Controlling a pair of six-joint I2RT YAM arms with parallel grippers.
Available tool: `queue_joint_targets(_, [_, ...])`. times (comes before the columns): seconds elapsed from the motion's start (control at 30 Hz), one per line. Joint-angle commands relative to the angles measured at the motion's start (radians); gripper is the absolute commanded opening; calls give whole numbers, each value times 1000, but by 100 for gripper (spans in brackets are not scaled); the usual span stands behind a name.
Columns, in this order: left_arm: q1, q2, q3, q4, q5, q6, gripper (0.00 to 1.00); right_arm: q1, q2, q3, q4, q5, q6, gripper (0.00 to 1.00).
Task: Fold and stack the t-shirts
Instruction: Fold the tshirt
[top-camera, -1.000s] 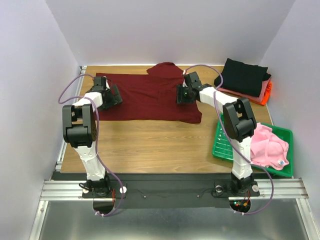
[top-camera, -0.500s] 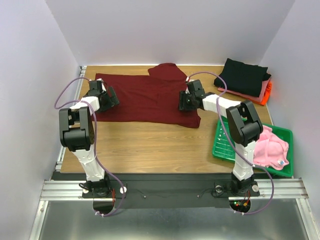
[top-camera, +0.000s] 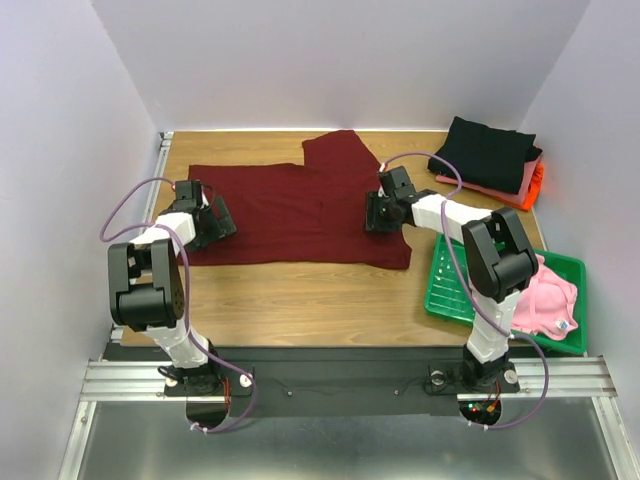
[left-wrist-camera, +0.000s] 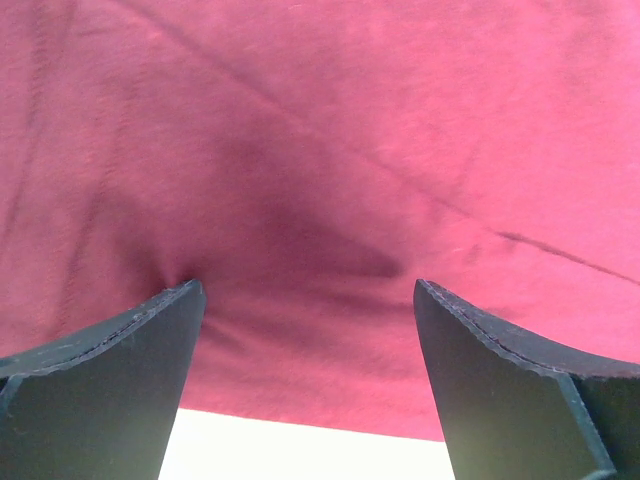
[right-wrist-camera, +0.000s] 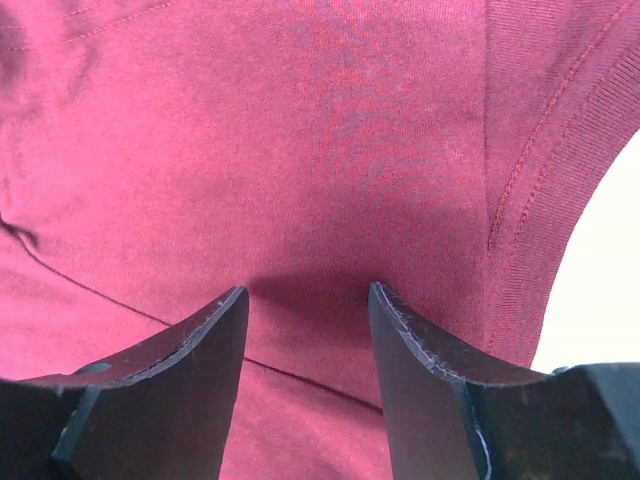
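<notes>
A dark maroon t-shirt (top-camera: 290, 210) lies spread on the wooden table, one sleeve pointing toward the back wall. My left gripper (top-camera: 222, 220) rests low on the shirt's left edge with its jaws wide open. In the left wrist view the cloth (left-wrist-camera: 320, 130) fills the frame between the fingers (left-wrist-camera: 120, 370), with pale table showing just under its edge. My right gripper (top-camera: 376, 214) sits on the shirt's right part, jaws partly open and tips down on the cloth (right-wrist-camera: 250, 130) beside a ribbed hem (right-wrist-camera: 530, 230). Neither gripper pinches anything.
At the back right corner stands a folded stack: a black tee (top-camera: 488, 150) on top of a salmon one (top-camera: 522, 182) and an orange one (top-camera: 538, 180). A green tray (top-camera: 445, 285) at the right near side holds a crumpled light pink tee (top-camera: 548, 298).
Both grippers have moved toward the near edge, and the maroon shirt has slid with them. The bunched part at the back has flattened out.
</notes>
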Motion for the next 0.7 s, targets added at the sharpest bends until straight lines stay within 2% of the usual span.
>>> queue_joint_targets(0.0, [16, -89, -18, -126, -55, -22, 98, -8, -18, -31, -236, 25, -4, 58])
queue_joint_targets(0.23, [16, -103, 203, -173, -15, -47, 99, -8, -58, 191, -278, 14, -40, 59])
queue_joint_targets(0.43, [-21, 54, 395, -101, 52, -82, 99, -8, 105, 422, -267, 30, -78, 59])
queue_joint_targets(0.57, [-61, 140, 441, -57, 75, -71, 99, -7, 199, 505, -229, 36, -87, 59])
queue_joint_targets(0.67, [-65, 189, 410, -6, 98, -70, 99, -8, 244, 502, -180, 39, -90, 59])
